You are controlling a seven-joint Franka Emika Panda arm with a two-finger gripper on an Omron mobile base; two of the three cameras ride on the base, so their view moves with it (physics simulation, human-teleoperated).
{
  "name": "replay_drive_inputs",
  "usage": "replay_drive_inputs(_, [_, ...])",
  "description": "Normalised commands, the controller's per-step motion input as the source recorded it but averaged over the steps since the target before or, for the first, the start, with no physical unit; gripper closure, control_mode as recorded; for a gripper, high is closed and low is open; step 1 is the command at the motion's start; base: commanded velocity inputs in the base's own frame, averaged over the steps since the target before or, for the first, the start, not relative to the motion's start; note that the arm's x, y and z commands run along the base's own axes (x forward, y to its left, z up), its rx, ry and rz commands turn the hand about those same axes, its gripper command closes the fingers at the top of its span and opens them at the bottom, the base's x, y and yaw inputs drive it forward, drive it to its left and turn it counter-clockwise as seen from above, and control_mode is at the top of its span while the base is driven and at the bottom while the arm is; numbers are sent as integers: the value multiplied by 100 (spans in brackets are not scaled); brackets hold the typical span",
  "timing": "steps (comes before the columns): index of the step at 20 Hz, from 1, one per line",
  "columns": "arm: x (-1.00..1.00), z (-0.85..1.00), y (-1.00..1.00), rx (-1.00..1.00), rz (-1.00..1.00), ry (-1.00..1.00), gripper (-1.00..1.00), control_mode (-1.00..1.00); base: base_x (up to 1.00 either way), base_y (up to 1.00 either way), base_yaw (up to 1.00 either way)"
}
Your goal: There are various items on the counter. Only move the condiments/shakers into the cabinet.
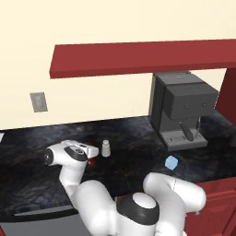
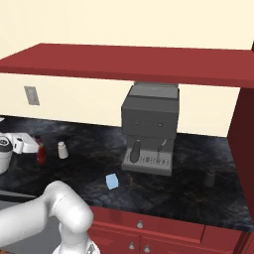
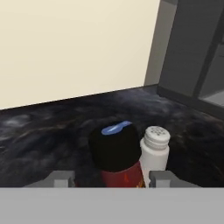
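Red sauce bottle (image 3: 117, 159) stands on counter (image 3: 52, 131) (black marble).

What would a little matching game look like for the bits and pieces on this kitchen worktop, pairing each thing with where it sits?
Things:
1. red sauce bottle
2. whitish shaker
3. light-blue block
4. black shaker

Places:
A. on the counter in front of the coffee machine, towards the counter's front edge
B. far right, near the tall red side panel
C. between the fingers of the end effector
D. just beside the bottle, on the side nearer the coffee machine

Pairs: 1-C, 2-D, 3-A, 4-B
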Motion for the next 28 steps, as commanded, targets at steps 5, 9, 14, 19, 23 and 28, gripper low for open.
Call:
replay_drive_inputs(5, [-4,21,0,0,0,-7,100,-100,0,0,0])
replay_drive_inputs(9, [-14,97,-2,0,3,-18,100,-100,0,0,0])
replay_drive_inputs(14, [-32,100,-25,-1,17,-16,100,-100,0,0,0])
replay_drive_inputs(19, [-54,100,-26,-2,20,-4,100,-100,0,0,0])
replay_drive_inputs(23, [-79,100,-46,0,18,0,100,-100,0,0,0])
replay_drive_inputs(28, [-81,100,-60,0,25,-7,100,-100,0,0,0])
